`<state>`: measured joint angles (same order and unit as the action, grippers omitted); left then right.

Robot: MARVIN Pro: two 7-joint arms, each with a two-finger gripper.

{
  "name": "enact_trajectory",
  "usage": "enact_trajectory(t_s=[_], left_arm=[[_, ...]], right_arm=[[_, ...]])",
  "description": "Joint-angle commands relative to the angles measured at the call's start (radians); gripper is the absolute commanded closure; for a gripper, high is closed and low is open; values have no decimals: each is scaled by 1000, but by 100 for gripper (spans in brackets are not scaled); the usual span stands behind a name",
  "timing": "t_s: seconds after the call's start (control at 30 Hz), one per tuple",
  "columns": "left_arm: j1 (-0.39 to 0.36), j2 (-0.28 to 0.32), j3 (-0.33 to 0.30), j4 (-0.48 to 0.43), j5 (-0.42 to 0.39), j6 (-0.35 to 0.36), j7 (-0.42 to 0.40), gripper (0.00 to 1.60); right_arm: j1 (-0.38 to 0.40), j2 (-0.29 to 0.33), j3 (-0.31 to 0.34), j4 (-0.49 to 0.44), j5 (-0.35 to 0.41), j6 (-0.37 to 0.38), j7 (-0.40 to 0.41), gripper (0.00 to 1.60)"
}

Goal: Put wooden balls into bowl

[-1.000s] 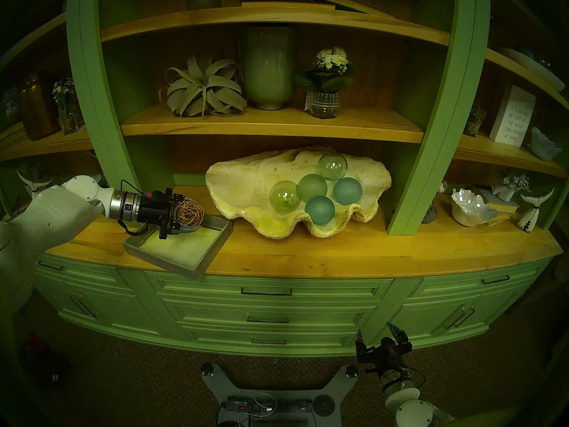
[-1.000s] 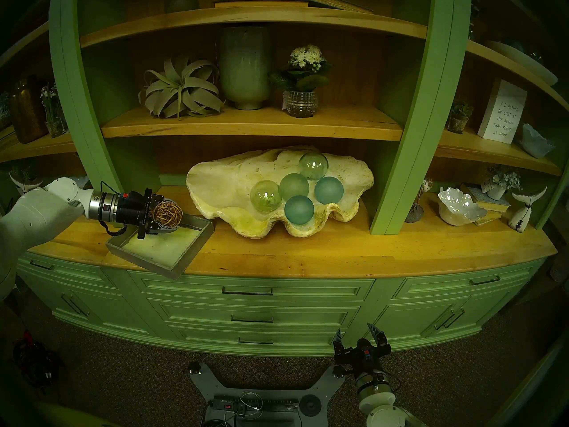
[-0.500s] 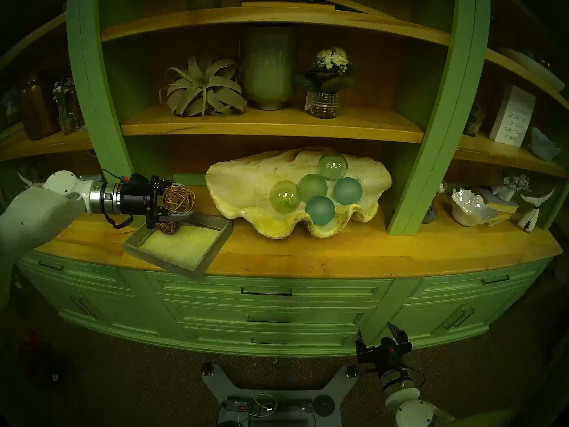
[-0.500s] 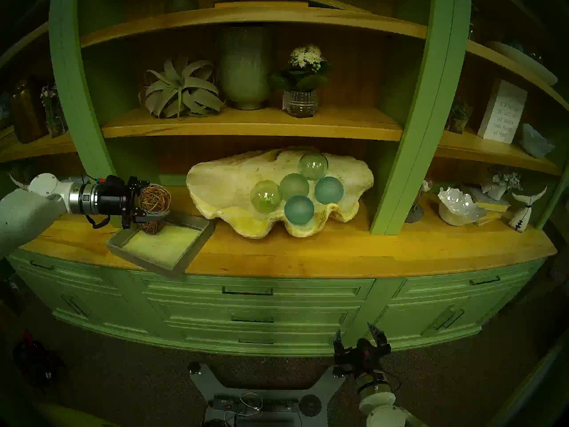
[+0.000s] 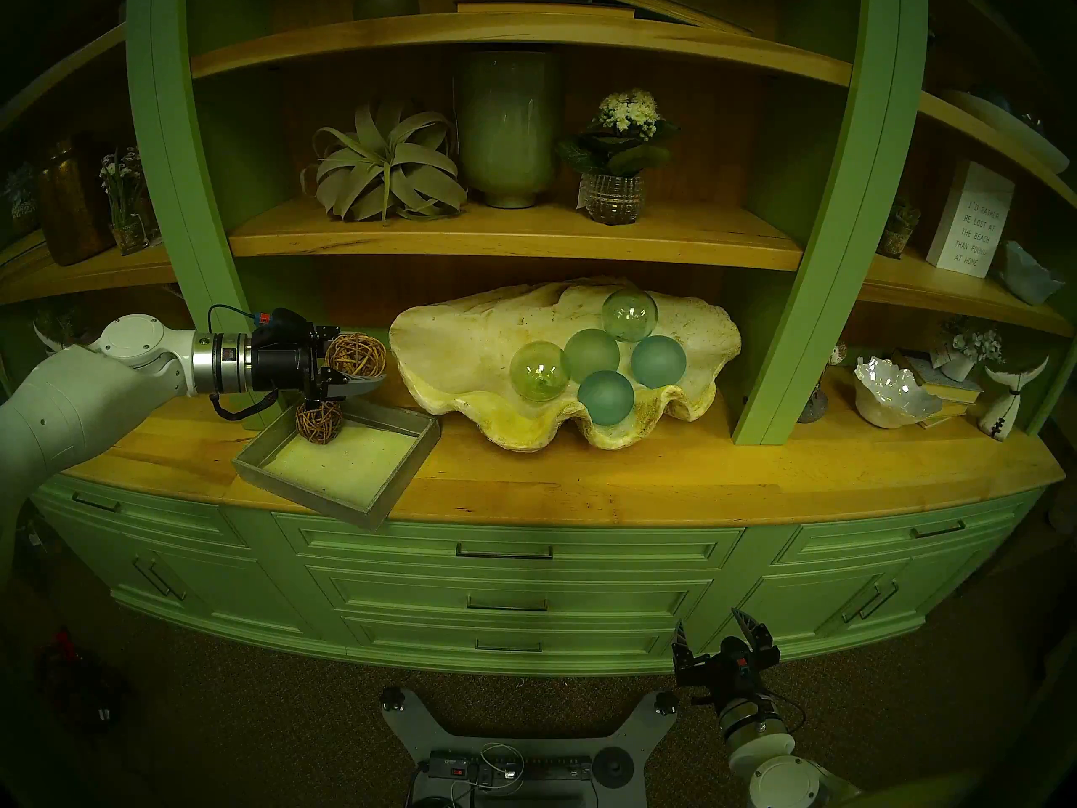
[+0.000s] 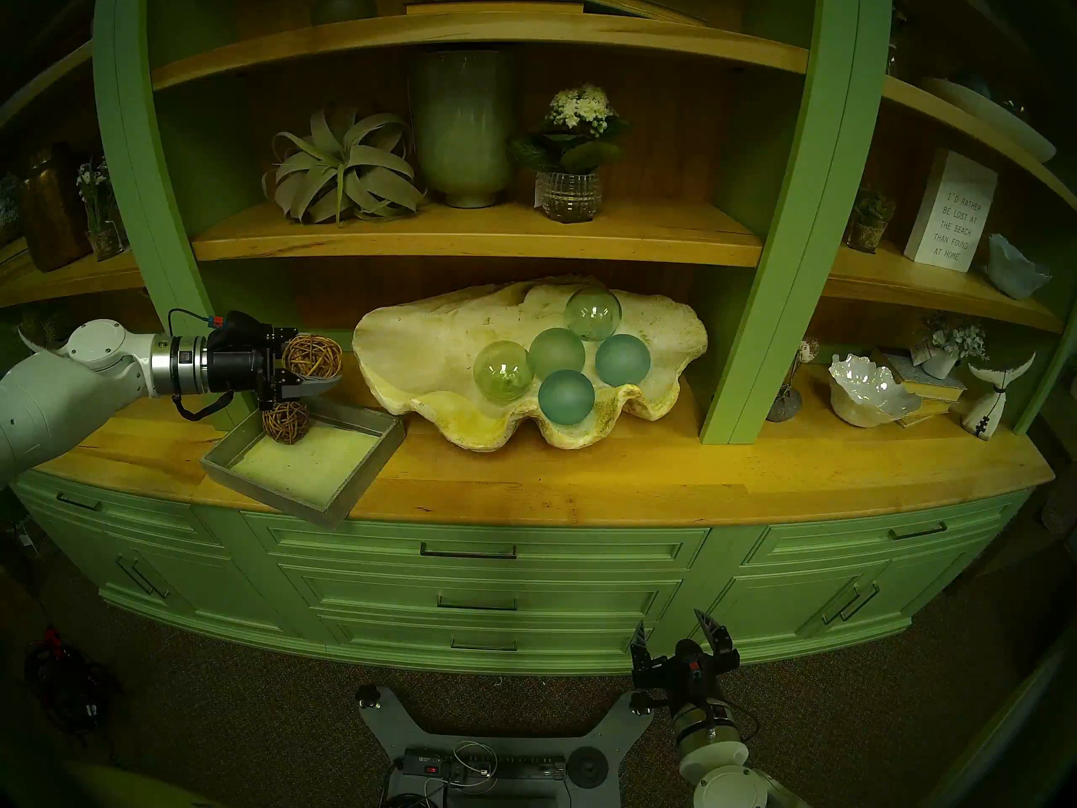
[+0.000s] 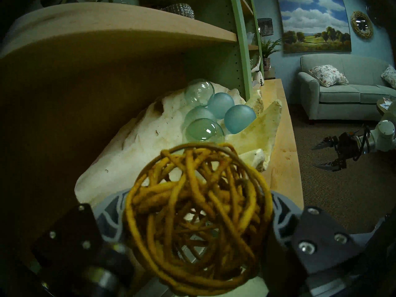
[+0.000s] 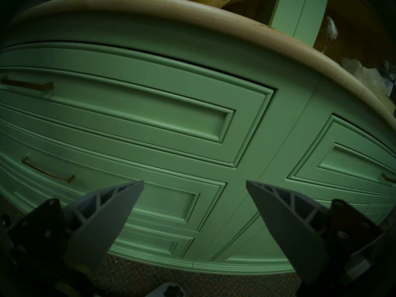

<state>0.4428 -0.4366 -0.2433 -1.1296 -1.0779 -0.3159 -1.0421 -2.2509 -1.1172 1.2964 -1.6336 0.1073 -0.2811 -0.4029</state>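
Nearest you: right gripper [image 5: 724, 635] sits low in front of the green drawers [image 8: 137, 118], jaws spread wide, nothing between them. In the right wrist view both grey fingers [image 8: 102, 221] point at the drawer fronts with a clear gap.

Next up, on the wooden counter [image 5: 583, 486]: the square grey tray [image 5: 326, 486] overhangs the front edge a bit. One woven rattan ball [image 5: 318, 422] lies in the tray's back corner.

Directly above that ball, the left gripper [image 5: 364, 364] reaches in from the left, roughly level, clamped on the second rattan ball [image 5: 355, 353]. You can see the lower finger under the ball in the head views; in the left wrist view the held ball [image 7: 197, 221] fills the gap between both fingers. It's clear of the tray, just beside the left end of the clam shell bowl [image 5: 454, 346] but not over it.

Farther back, the shell holds five glass spheres [image 5: 606, 398] clustered right of centre. No rattan ball in the shell.
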Motion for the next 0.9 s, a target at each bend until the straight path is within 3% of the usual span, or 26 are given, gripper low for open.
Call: enact_trajectory(t_s=[0.0, 0.4, 0.87], left_arm=[[-61, -28, -28, -82, 35, 13, 50, 160], [-104, -93, -41, -127, 139, 110, 173, 160], [-107, -181, -46, -92, 159, 214, 240, 160]], right_arm=[[0, 1, 3, -26, -1, -6, -1, 0], [0, 2, 3, -26, -1, -6, -2, 0], [-2, 2, 3, -28, 0, -5, -2, 0]])
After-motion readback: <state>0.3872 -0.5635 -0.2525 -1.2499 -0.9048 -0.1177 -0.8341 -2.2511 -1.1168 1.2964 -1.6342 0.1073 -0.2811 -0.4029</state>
